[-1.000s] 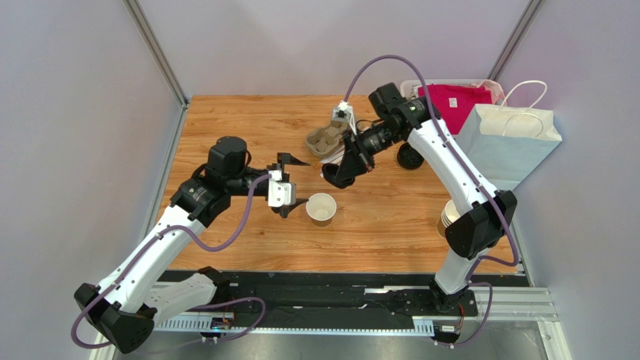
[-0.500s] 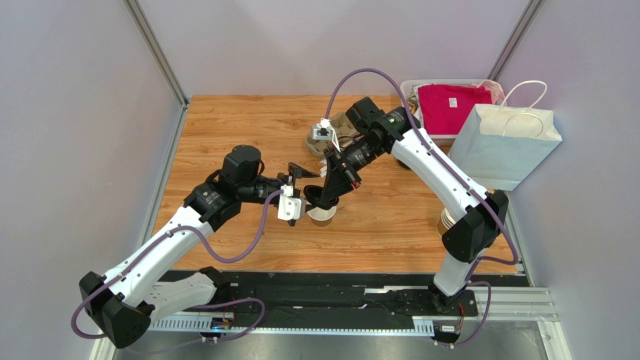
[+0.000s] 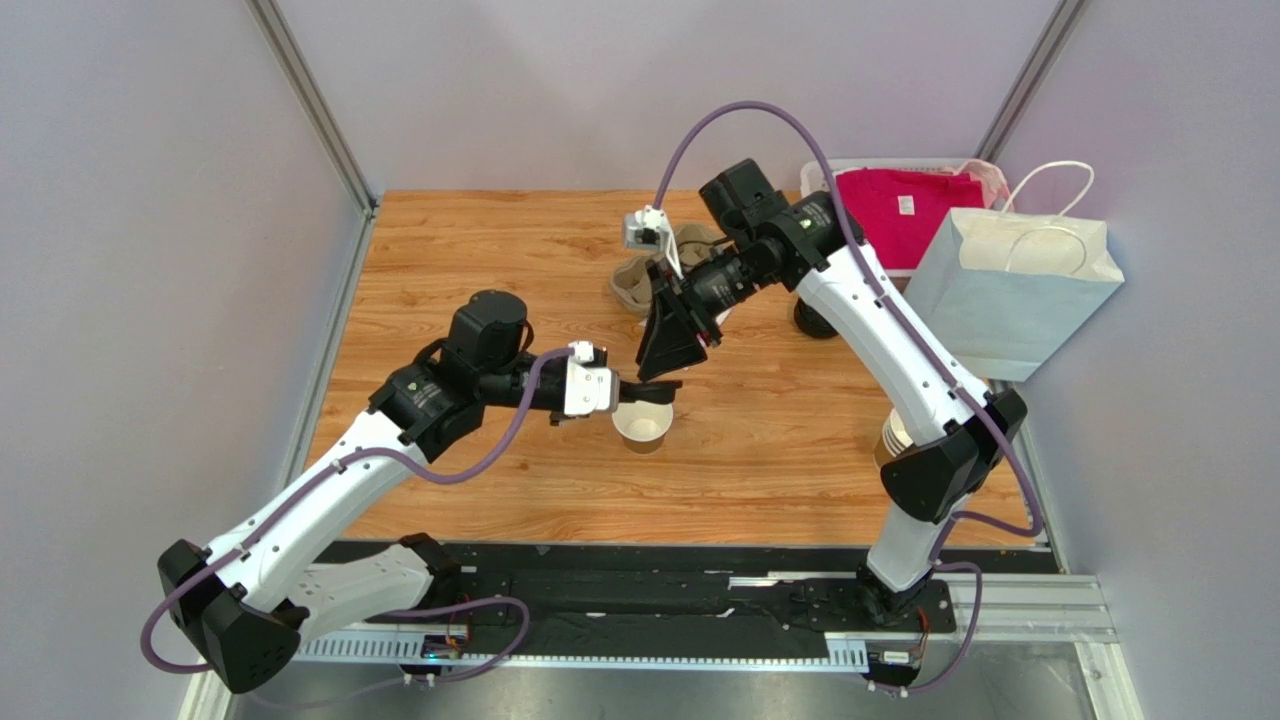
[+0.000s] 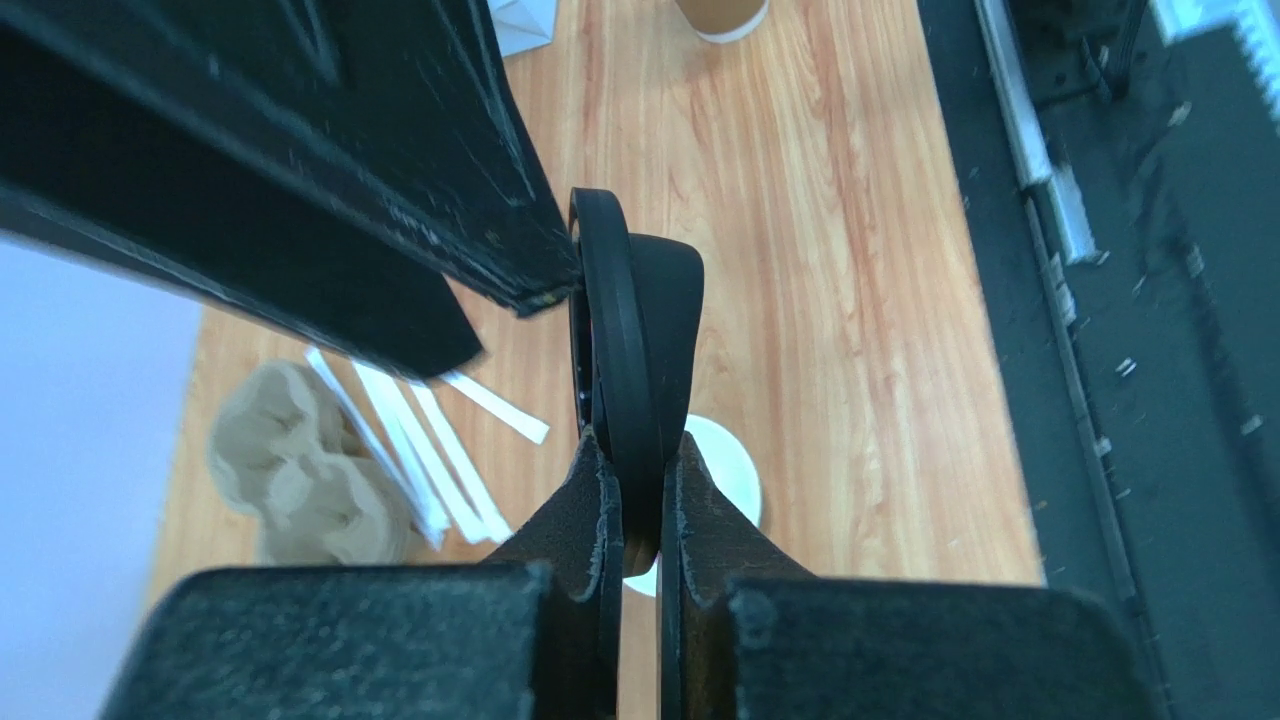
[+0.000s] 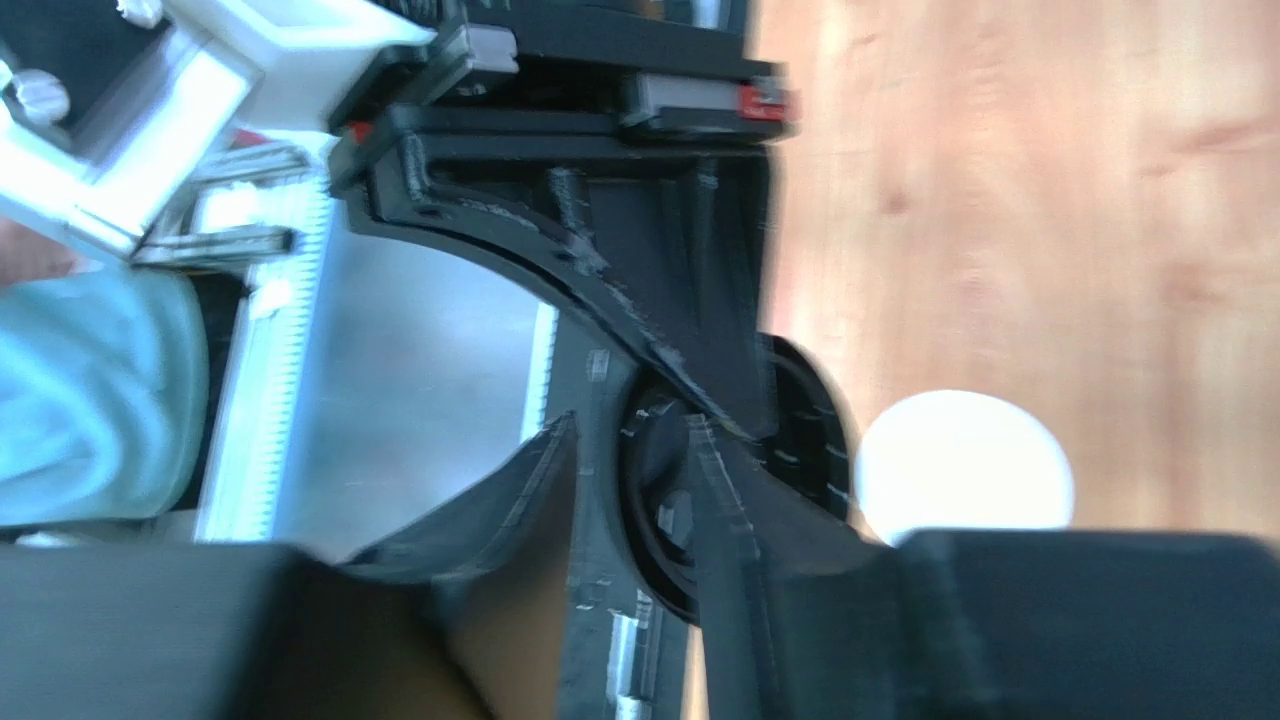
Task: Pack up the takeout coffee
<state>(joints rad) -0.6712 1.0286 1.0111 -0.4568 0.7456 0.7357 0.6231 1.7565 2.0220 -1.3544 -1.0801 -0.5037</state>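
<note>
left wrist view: my left hand (image 4: 637, 488) is clenched on the black lid (image 4: 646, 323), pinching its lower rim. The lid stands on edge, with its flat faces turned sideways rather than down. the open cup (image 4: 730, 474) sits on the desk (image 3: 781, 435) just below and a little beyond the lid, its white inside peeping out past the rim. the whole move turns on this: the cup's mouth faces up while the lid's face looks sideways, so i judge i must roll my wrist to lay the lid flat before lowering it. my left hand is the nearer one to the cup.

my right hand (image 5: 631, 495) has its jaws a little apart, having let go of the lid, as far as i can judge.

the top view places the cup (image 3: 643, 431) right under both hands, but the lid is lost there among black fingers. only the wrist views show its tilt and who grips it. the paper bag (image 3: 1014, 285) stands well apart, on my right.
</note>
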